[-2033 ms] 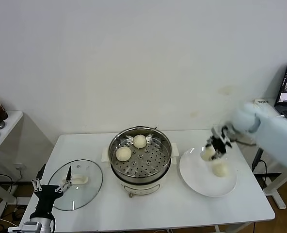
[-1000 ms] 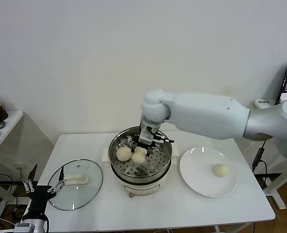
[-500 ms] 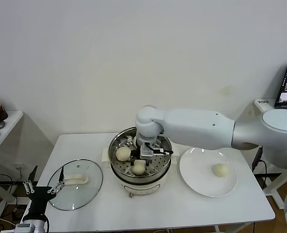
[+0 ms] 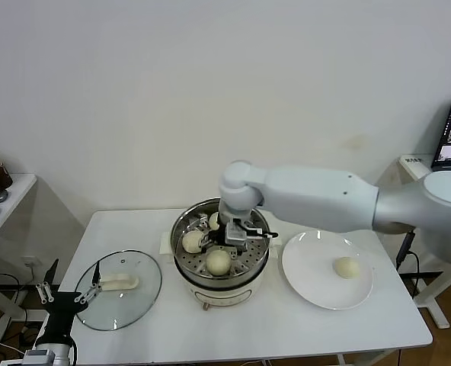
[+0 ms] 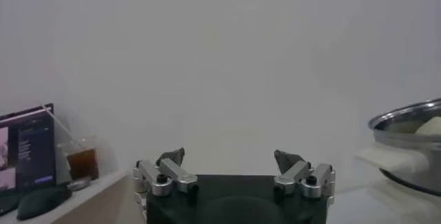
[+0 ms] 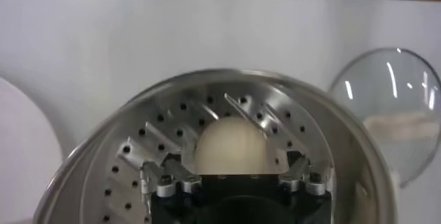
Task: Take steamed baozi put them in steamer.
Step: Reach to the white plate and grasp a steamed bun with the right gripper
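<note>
- Right arm: reaches in from the table's right side, elbow raised, forearm bent down over the steamer (image 4: 222,248).
- Right gripper (image 4: 227,234): hangs just above the perforated tray, fingers spread apart, gripping nothing; a baozi (image 6: 231,147) lies free between them on the tray.
- Steamer: stands at the table's middle; three steamed baozi inside, one at the near rim (image 4: 219,262), one toward the left (image 4: 192,241), one at the back partly hidden.
- Plate (image 4: 313,286): near the table's right edge, carrying the fourth baozi (image 4: 347,267).
- Glass lid (image 4: 134,293): flat by the table's left edge.
- Left gripper (image 5: 234,170): held level well above the table's front-left corner, fingers wide apart and empty.
</note>
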`<state>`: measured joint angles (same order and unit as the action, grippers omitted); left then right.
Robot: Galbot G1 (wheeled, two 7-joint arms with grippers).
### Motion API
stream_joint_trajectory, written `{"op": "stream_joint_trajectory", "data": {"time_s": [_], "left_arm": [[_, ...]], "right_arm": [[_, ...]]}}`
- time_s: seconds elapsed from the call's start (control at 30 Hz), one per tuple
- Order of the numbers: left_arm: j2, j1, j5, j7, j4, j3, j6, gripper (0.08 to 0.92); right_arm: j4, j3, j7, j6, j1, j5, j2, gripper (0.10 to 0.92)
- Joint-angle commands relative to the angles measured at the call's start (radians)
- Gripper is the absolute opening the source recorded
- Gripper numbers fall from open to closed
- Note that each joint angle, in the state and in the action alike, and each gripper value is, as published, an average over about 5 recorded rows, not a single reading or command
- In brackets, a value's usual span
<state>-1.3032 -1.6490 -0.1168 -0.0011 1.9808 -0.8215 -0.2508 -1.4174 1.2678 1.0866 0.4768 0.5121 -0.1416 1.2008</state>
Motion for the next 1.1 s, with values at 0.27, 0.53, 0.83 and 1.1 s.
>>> {"op": "stream_joint_trajectory", "data": {"time_s": [0.27,0.53,0.83,1.1], "left_arm": [[0.020,0.008,-0.005,0.001,0.006,0.020,0.005,0.823],[0.032,0.013,0.003,0.003,0.001,0.047,0.006,0.823],[0.031,0.015,0.017,0.004,-0.012,0.057,0.005,0.823],[0.028,0.011,0.022,0.004,-0.018,0.051,0.005,0.823]], "right_arm": [[-0.112,-0.063,0.018,-0.606,0.121,0.234,-0.477,0.823],[-0.103,-0.182,0.032,-0.772,-0.092,0.093,-0.732,0.823],[0.009,-0.545,0.022,-0.729,-0.568,-0.025,-0.781,0.823],[0.140,-0.704,0.005,-0.702,-0.732,-0.110,-0.681,0.823]]}}
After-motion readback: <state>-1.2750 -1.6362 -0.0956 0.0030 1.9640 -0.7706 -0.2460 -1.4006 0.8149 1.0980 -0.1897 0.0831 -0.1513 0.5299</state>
